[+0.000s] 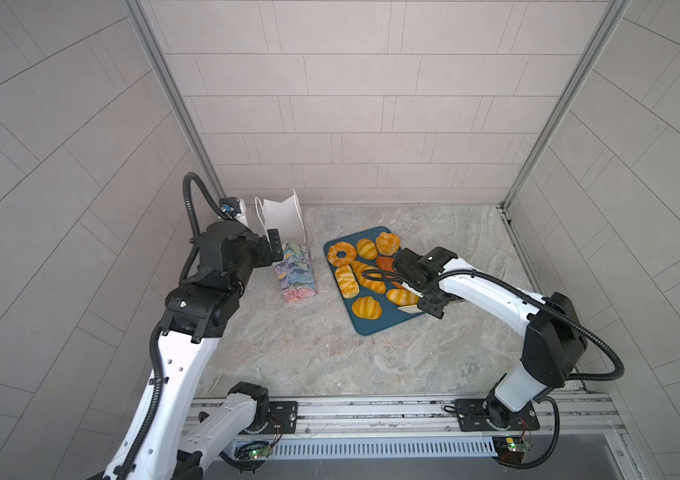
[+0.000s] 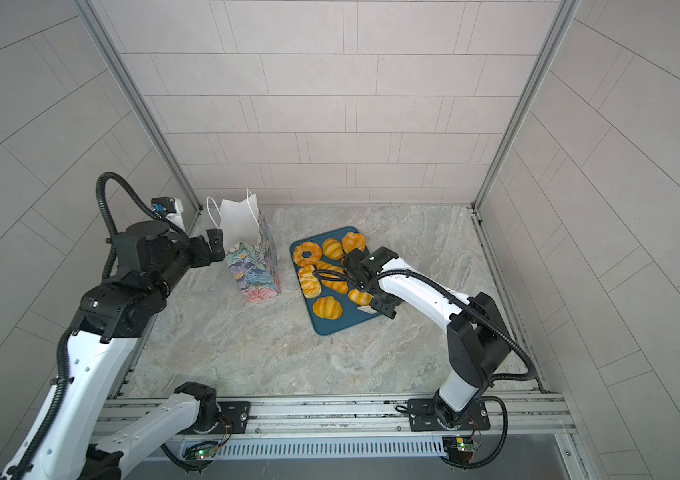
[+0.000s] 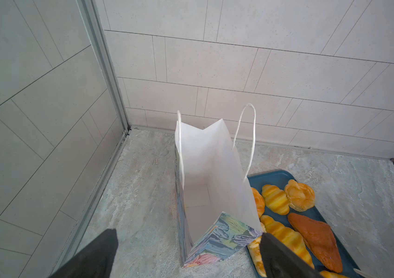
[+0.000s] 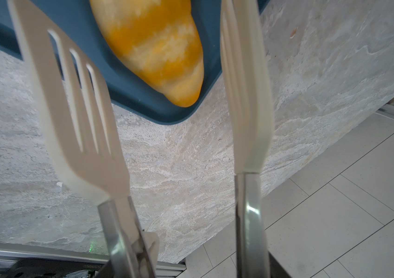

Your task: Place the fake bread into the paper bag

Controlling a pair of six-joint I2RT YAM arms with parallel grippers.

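Gripping the white slotted tongs (image 4: pixel 78 120), the right gripper (image 1: pixel 433 305) hovers over the near right edge of the dark teal tray (image 1: pixel 371 326). The tongs' two heads stand apart, and in the right wrist view the end of a striped roll (image 4: pixel 157 48) shows between them; I cannot tell whether they touch it. All the fake bread (image 1: pixel 365 276), eight pieces in a top view, lies on the tray. The paper bag (image 1: pixel 294 270) stands upright on the desk (image 1: pixel 330 357), left of the tray and apart from it, its mouth open and white inside showing. The left gripper (image 2: pixel 212 245), jaws spread wide, sits at the bag's upper edge on the side away from the tray.
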